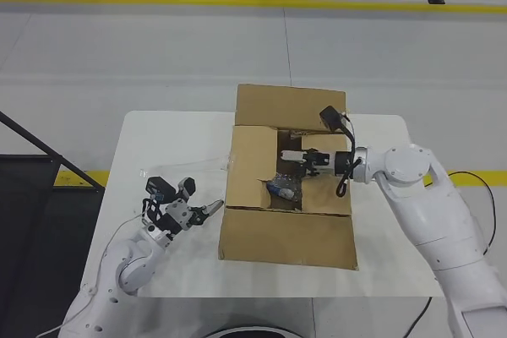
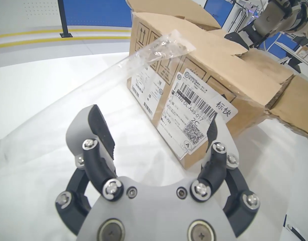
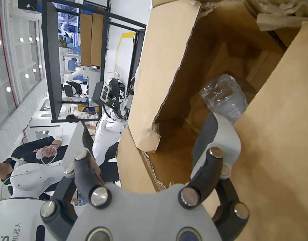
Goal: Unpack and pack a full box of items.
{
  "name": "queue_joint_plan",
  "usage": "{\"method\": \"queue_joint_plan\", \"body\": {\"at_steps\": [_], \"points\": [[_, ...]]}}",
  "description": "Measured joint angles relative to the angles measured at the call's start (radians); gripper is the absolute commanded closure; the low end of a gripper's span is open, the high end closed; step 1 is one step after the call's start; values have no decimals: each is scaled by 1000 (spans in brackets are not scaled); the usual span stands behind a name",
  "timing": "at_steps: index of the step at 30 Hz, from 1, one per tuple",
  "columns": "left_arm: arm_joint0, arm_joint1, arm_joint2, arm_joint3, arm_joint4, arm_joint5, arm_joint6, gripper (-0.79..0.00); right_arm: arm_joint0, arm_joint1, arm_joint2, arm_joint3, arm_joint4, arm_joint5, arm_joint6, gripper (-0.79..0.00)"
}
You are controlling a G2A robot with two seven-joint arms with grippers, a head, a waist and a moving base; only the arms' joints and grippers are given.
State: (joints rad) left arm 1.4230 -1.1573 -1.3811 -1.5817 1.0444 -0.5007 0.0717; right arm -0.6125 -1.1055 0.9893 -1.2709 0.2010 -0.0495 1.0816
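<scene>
An open cardboard box (image 1: 287,238) stands mid-table with its flaps spread. Inside lies a clear plastic-wrapped item (image 1: 281,188), also seen from the right wrist (image 3: 224,96), and torn cardboard edges show at the end of the opening. My right gripper (image 1: 294,158) hangs over the box opening, open and holding nothing; in the right wrist view (image 3: 148,136) one finger sits inside the box (image 3: 269,139) and the other beyond a torn flap (image 3: 166,71). My left gripper (image 1: 199,210) is open and empty on the table left of the box (image 2: 219,81), facing its labelled side (image 2: 156,124).
A long strip of clear tape stretches over the white table (image 1: 152,135) left of the box, its end stuck to the box's top edge; it also shows faintly from above (image 1: 186,165). Bare tabletop surrounds the left gripper. The table's front edge is near.
</scene>
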Motion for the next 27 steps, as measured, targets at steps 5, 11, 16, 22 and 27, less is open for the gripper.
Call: {"method": "queue_joint_plan", "body": {"at_steps": [5, 11, 16, 22, 27], "points": [[0, -1, 12, -4, 7, -1, 3, -785, 2, -8, -14, 8, 20, 5, -4, -785], [-2, -3, 27, -5, 16, 0, 7, -785, 17, -24, -43, 25, 48, 9, -28, -785], [1, -3, 30, -8, 20, -5, 10, -785, 33, -40, -73, 47, 79, 8, -38, -785], [6, -3, 32, -17, 24, -6, 16, -785, 51, -62, -101, 80, 137, -8, -42, -785], [14, -1, 15, -21, 20, 1, 32, -785, 65, -81, -123, 107, 168, -15, -71, -785]]}}
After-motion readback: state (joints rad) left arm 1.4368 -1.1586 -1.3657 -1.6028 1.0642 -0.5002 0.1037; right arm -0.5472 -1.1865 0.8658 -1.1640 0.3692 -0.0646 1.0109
